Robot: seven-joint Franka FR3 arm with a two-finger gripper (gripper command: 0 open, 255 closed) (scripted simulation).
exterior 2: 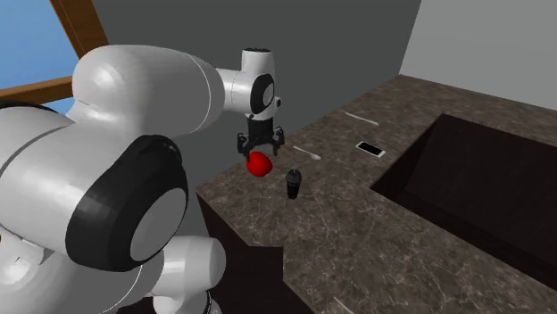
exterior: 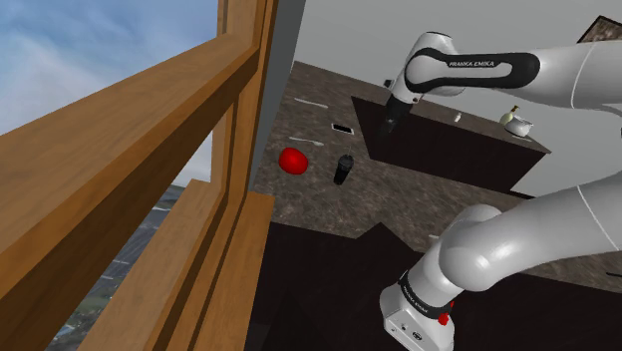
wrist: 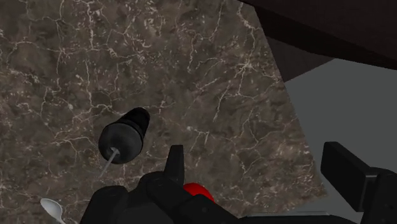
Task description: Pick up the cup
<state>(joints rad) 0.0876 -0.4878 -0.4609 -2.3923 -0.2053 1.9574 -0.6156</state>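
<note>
Gripper [exterior 2: 259,144] is hanging open and empty, upper centre of the second exterior view; the upright black cup [exterior 2: 294,185] is sitting just lower right.

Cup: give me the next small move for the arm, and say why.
Probably slide the open tool sideways until the black cup lies between its fingers: the cup stands on the counter outside them, untouched, with the tool above the red object.
</note>
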